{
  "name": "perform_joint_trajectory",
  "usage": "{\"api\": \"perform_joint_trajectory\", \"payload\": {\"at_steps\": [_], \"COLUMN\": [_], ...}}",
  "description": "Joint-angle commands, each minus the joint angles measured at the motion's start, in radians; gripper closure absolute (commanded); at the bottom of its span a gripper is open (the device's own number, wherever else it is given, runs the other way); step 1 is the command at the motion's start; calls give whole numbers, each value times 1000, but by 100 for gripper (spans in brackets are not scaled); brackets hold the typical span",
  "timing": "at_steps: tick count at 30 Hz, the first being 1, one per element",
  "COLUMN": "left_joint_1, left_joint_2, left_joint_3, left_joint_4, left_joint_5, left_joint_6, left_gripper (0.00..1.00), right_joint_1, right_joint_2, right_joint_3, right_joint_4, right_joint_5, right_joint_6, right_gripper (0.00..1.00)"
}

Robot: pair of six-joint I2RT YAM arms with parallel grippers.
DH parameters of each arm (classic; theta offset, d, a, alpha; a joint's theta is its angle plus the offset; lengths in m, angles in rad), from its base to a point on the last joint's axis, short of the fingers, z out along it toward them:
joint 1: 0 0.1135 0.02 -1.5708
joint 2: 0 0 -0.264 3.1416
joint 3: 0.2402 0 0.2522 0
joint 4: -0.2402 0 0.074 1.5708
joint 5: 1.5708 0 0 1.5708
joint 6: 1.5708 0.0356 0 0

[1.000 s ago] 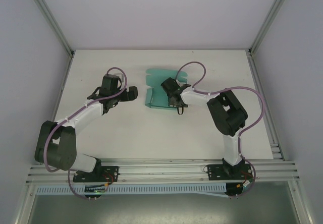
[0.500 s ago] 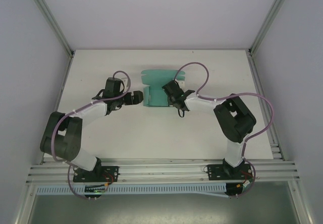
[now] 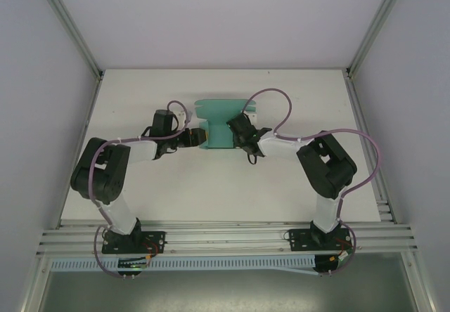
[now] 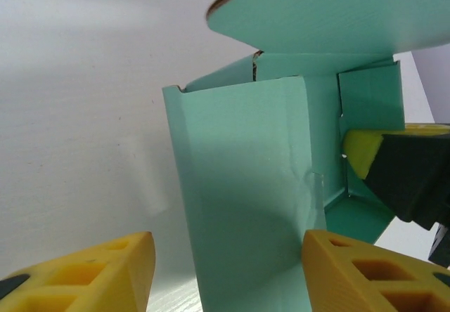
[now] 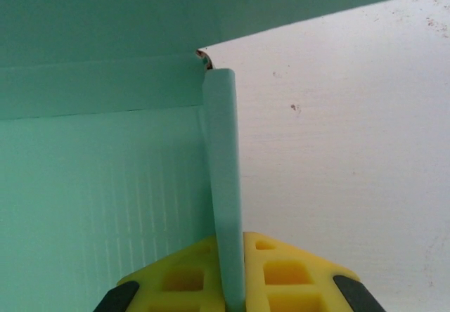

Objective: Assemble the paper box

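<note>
One part-folded green paper box (image 3: 219, 119), upper centre of tabletop (image 3: 176, 185), open room all round, two hands, left hand (image 3: 202, 138) wide astride its left wall (image 4: 239, 185), right hand (image 5: 229, 287) pinching an upright flap (image 5: 223, 171).

Paper box (image 4: 246, 185) teal-green; left hand (image 4: 225, 273), right hand (image 5: 234, 287) yellow-fingered; table (image 3: 211, 185) white; cables (image 3: 271, 90) purple.

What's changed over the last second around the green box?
The left end effector swung in from the left to the teal-green folded paper box and now straddles its upright left wall, jaws apart, not yet gripping. The box shifted slightly left. The right end effector stays shut on the right wall.
</note>
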Motion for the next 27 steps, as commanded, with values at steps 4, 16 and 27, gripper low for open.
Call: {"api": "perform_joint_trajectory", "payload": {"at_steps": [4,16,27], "left_joint_1": [5,-106,-181], "left_joint_2": [34,75,212], "left_joint_3": [21,171,332], "left_joint_4": [85,-196,-455], "left_joint_5": [105,-198,-578], "left_joint_6": [-6,121,127], "left_gripper": [54,57,62], "right_joint_1": [10,49,67], "right_joint_2": [-12,33,8], "right_joint_3": [2,76,31], "right_joint_4": [35,-55,-4], "right_joint_5": [-1,101,128], "right_joint_6": [10,33,37], "right_gripper": [100,100,100]}}
